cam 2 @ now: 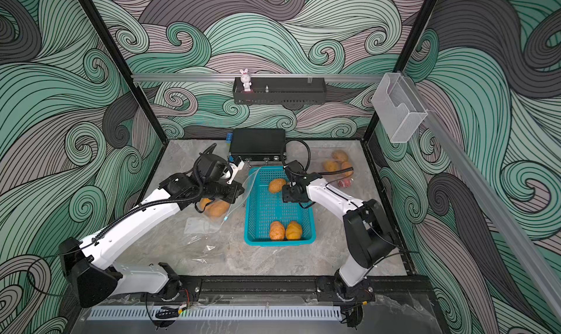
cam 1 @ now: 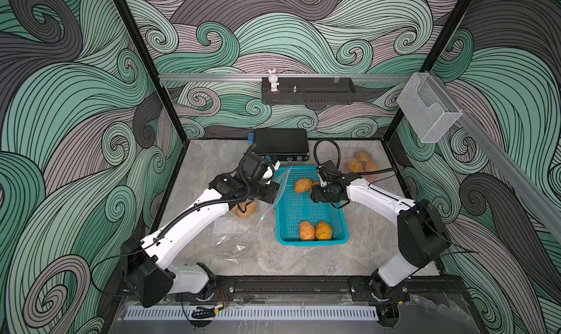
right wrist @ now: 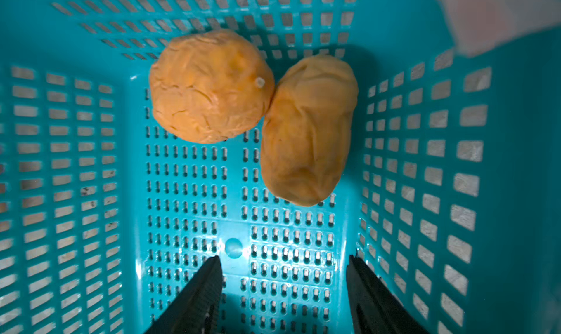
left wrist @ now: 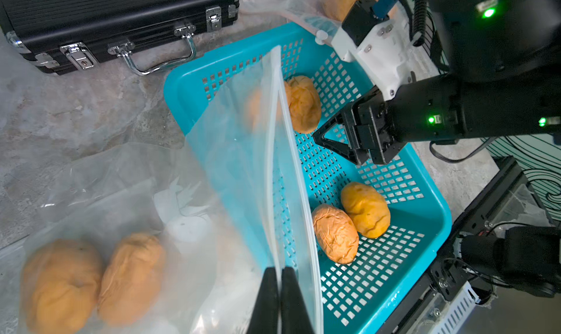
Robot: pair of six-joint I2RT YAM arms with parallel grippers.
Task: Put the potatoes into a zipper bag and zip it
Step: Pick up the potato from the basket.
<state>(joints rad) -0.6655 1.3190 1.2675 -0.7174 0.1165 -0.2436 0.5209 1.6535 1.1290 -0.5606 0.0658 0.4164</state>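
Two black fingers of the left gripper were pinched together on the zip rim of a clear zipper bag. They held that edge up over the left side of the basket with the bag's mouth parted. Lower in what appeared to be the same clear plastic, two potatoes lay side by side on the table, under the left arm in both top views.

The right gripper stood with its jaws apart and nothing between them, low inside the teal basket above its perforated floor. Just ahead of it, two potatoes touched each other at the basket's far end, one rounder and one longer. Two more potatoes lay touching at the near end, against the front wall, which made four in the basket.

Loose clear plastic lay flat on the table to the left of the basket. Beyond the right arm, near the back right corner, a second bag held at least three potatoes. A black case with metal latches sat closed by the back wall, just behind the basket.
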